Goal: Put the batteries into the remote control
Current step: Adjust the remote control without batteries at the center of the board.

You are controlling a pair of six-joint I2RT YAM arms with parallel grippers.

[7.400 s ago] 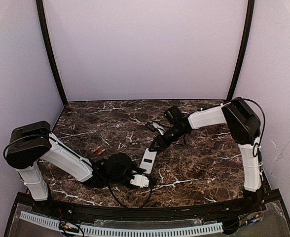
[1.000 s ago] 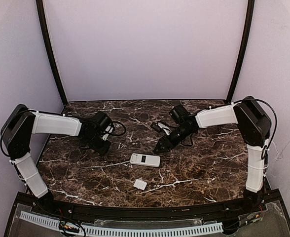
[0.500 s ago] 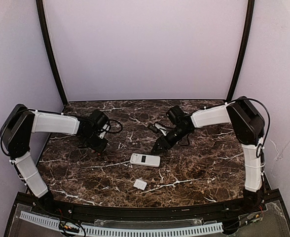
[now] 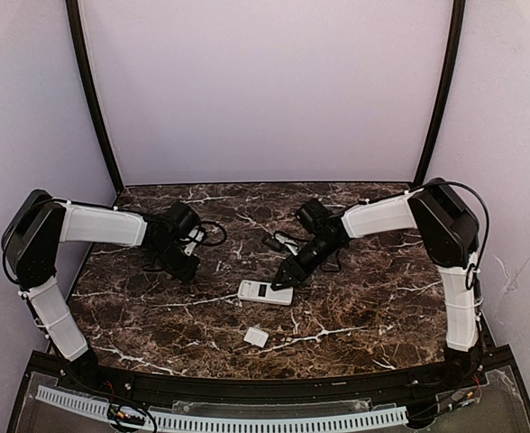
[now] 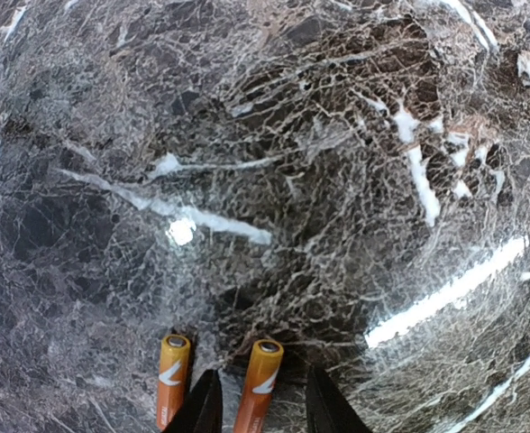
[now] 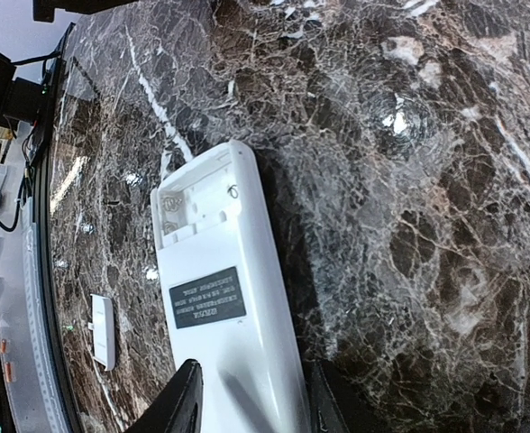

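On the marble worktop [image 5: 337, 180], the left tool [image 5: 261, 401] narrowly straddles one of two orange batteries [image 5: 258, 379], not clamped. The right tool [image 6: 254, 388] flanks the face-down remote control [image 6: 220, 280]; grip unclear.

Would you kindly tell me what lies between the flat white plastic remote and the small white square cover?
Nothing: the top view shows only bare marble table between the remote and the cover.

A glossy dark brown marble-patterned tabletop with white veins [image 4: 382, 298] spreads beneath the left claw [image 5: 260, 388] and the right claw [image 6: 256, 379]. Plain pale lilac walls [image 4: 265, 90] rise behind and beside them. Thin black curved poles [image 4: 92, 99] mark the back corners. A bright glare streak [image 5: 445, 293] lies ahead-right of the left claw.
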